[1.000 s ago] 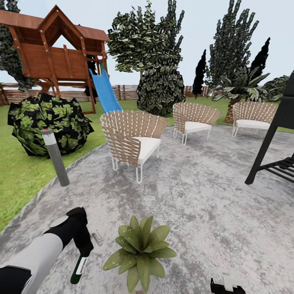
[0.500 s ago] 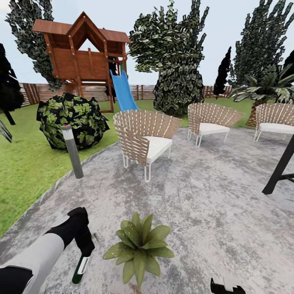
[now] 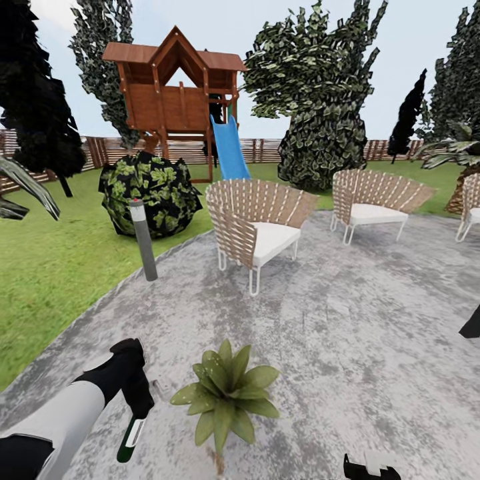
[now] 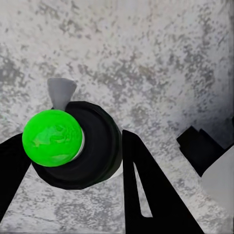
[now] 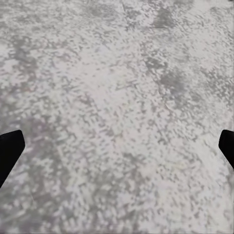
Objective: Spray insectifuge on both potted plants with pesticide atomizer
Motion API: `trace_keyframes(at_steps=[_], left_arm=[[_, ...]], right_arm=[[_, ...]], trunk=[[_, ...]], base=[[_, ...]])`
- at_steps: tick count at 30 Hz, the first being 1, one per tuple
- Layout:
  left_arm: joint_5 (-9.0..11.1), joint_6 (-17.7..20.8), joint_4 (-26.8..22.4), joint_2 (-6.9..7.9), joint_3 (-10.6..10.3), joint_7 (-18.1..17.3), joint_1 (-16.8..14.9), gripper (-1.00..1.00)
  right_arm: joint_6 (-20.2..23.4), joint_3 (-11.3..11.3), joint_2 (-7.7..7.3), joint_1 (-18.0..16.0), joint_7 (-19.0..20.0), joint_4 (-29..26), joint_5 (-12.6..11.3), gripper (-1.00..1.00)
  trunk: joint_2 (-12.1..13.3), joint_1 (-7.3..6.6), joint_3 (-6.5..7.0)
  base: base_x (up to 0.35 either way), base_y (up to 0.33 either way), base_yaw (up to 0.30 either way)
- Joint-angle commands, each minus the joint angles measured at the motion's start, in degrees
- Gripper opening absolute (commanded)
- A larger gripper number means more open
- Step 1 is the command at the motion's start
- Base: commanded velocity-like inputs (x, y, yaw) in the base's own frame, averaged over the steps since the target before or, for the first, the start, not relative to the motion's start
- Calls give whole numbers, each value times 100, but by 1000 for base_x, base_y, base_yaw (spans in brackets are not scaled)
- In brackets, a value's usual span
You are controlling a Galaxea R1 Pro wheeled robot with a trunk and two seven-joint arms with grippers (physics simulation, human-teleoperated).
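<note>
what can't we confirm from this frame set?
- Potted plant: its pot is hidden under the leaves, head view.
- Atomizer nozzle: poking out beside the bottle body, left wrist view; spray direction unknown.
- Right gripper: cut off by the bottom edge, head view; right wrist view catches just the tips of its fingers, spread wide.
- Second potted plant: location unknown.
</note>
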Motion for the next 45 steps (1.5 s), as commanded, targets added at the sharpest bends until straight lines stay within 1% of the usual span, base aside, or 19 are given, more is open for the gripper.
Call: trace_keyframes(at_steps=[1,4,10,13,14,16,20,24,28,35,39,42,43,44,45], left_arm=[[-21,49,-9,5,-22,-34,-5,-100],[-43,51,-2,15,-25,-24,-1,-100],[-56,58,0,45,-24,5,71,-100],[-58,72,6,59,-19,268,86,-100],[-52,115,7,37,-18,376,87,-100],[2,236,47,-7,-21,458,88,-100],[12,285,155,-13,-11,491,89,-100],[5,293,165,-1,-9,494,89,-100],[11,295,173,46,26,494,89,-100],[12,295,193,67,93,494,89,-100],[9,314,177,46,210,449,85,-100],[-29,331,173,20,207,98,4,-100],[-64,373,145,10,191,-115,-17,-100],[-102,439,127,9,182,-239,-26,-100],[-198,620,104,13,173,-411,-56,-100]], right_arm=[[-14,-40,-1,-3,-20,6,61,100],[-14,-39,2,-3,-20,6,61,100],[-14,-39,4,-3,-20,6,61,100],[-14,-39,5,-3,-20,6,61,100],[-14,-39,5,-3,-17,6,61,100],[-14,-39,1,-3,-11,8,61,100],[-14,-39,-3,-3,-4,21,68,100],[-14,-39,-3,-3,-3,23,69,100],[-14,-39,3,-3,-3,17,69,100],[-14,-39,6,-3,-12,15,67,100],[-14,-39,6,-3,-12,15,68,100],[-14,-39,6,-3,-12,9,65,100],[-14,-39,6,-3,-12,8,63,100],[-14,-39,6,-3,-12,7,62,100],[-14,-39,6,-3,-12,6,61,100]], trunk=[[-3,-3,-6],[-3,-3,-6],[-3,-3,-6],[-3,-3,-6],[-3,-3,-6],[-3,-3,-6],[-3,-3,-6],[-3,-3,-6],[-3,-3,-6],[-3,-3,-6],[-3,-3,-6],[-3,-3,-6],[-3,-3,-6],[-3,-3,-6],[-3,-3,-6]], base=[[-189,-236,276],[-178,-232,276],[-21,-267,276],[-1,-273,268],[0,-273,137],[0,-273,53],[0,-273,11],[-57,-274,1],[-133,-273,4],[-95,-247,231],[-5,-32,276],[0,-3,277],[0,-1,277],[0,-1,277],[0,0,277]])
